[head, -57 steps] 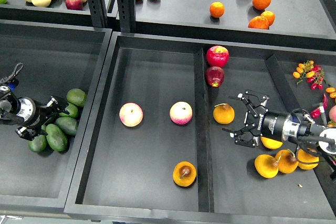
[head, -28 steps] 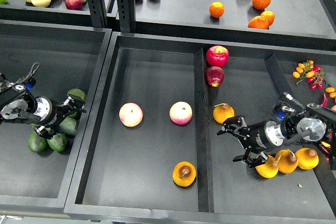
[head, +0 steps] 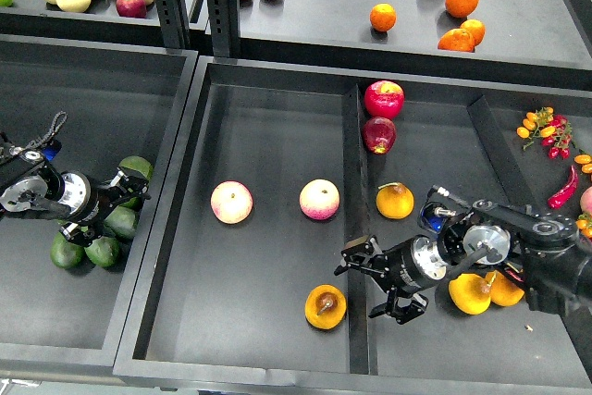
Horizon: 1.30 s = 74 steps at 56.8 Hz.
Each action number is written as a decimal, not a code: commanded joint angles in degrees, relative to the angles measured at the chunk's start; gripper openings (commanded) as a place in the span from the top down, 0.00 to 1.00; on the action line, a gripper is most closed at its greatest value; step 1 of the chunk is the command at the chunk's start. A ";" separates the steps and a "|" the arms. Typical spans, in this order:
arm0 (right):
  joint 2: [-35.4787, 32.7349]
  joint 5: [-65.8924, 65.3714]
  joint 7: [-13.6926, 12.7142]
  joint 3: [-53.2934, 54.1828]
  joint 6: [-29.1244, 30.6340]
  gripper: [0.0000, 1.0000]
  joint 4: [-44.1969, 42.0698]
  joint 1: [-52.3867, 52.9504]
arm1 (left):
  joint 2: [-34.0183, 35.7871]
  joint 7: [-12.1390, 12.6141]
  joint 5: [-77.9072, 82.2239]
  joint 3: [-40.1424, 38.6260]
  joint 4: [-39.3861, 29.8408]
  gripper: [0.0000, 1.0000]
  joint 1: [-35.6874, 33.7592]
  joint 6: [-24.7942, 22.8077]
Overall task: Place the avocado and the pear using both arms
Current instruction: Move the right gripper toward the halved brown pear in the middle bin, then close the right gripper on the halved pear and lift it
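Several dark green avocados point(head: 120, 221) lie in a cluster in the left tray. My left gripper point(head: 113, 205) is open, with its fingers spread over the cluster, one finger by the top avocado point(head: 139, 167) and one near the lower ones. The round yellow-orange pear point(head: 325, 306) with a dark brown dimple lies at the front of the middle tray. My right gripper point(head: 375, 279) is open and hovers over the divider just right of this pear, with its fingers pointing left and apart from it.
Two pink-yellow apples point(head: 231, 202) point(head: 319, 199) lie in the middle tray. A stemmed pear point(head: 395, 200), two red apples point(head: 383, 98) and more pears point(head: 470, 293) lie in the right compartment. The divider point(head: 359, 339) runs between the compartments. Oranges point(head: 382, 17) sit on the back shelf.
My right gripper has swung left and forward, from the pears in the right compartment to the divider beside the dimpled pear. My left gripper moved right onto the avocados, then held still.
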 commanded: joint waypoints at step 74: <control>9.49 0.88 -0.01 3.91 0.00 0.19 -12.22 -2.39 | 0.01 0.00 -0.26 -0.18 -0.75 0.01 0.62 0.00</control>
